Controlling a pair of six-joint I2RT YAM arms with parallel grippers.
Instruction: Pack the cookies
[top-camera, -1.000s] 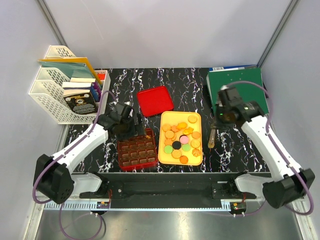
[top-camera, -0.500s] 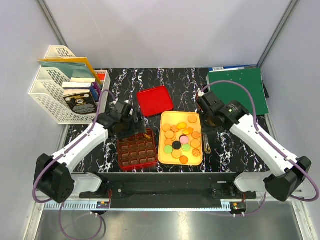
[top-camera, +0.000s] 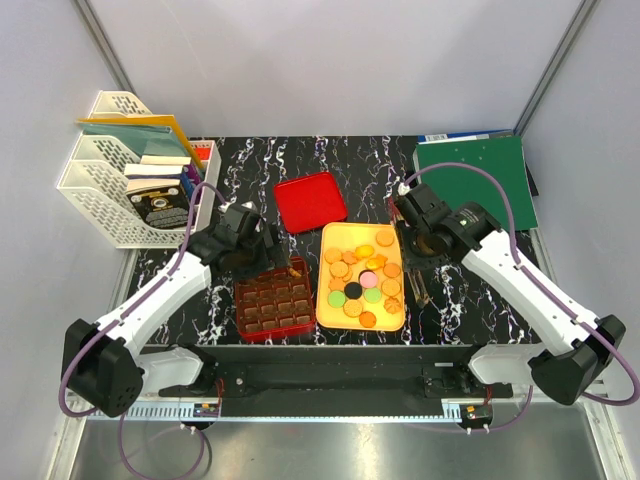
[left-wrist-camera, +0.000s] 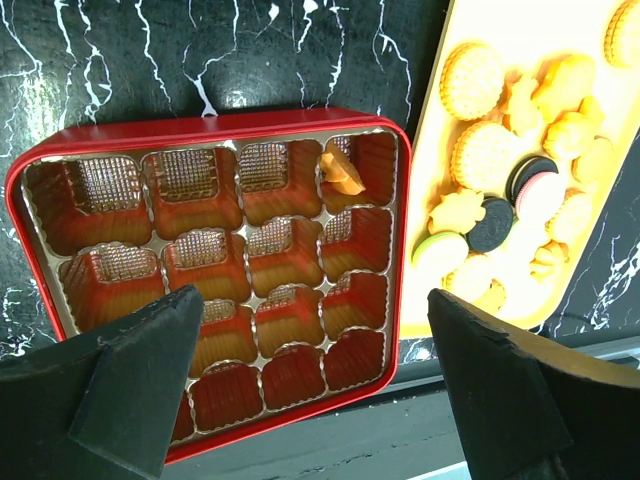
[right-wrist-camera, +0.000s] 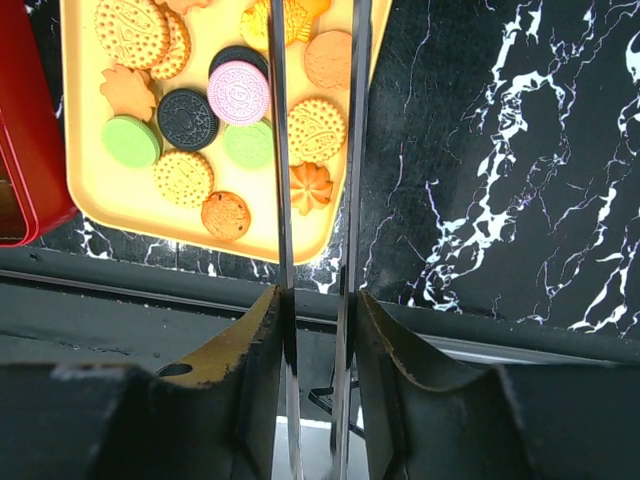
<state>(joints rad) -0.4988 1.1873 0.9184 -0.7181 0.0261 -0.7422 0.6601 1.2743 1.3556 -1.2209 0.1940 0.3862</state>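
Nearest on the black marbled bench (top-camera: 370, 165) lie the red grid box (left-wrist-camera: 200, 125) on the left and the yellow tray (top-camera: 345, 237) just to its right, side by side near the front edge. The cookies (top-camera: 365, 278) are spread over the tray: mostly golden-brown rounds and flower shapes, with a few green, a pink and a black one among them. One orange cookie (left-wrist-camera: 343, 175) already sits in the far right corner compartment of the box, and the other compartments in view hold nothing. The left pincer (left-wrist-camera: 312, 300) hangs above the box with its jaws spread wide and nothing between them. On the right, the right pincer (right-wrist-camera: 318, 296) grips a pair of metal tongs (right-wrist-camera: 358, 100). Each finger presses against one blade, and the two blades stand a little apart. The tongs run along the right edge of the tray, above the cookies there. Their tips pass out of the wrist view, so I cannot tell whether they touch anything. Farther back, a flat red lid (top-camera: 310, 202) lies on the bench beyond the tray and box. At the far right lies a green folder (top-camera: 480, 180). At the far left stands a white file rack (top-camera: 100, 195) filled with papers and booklets.
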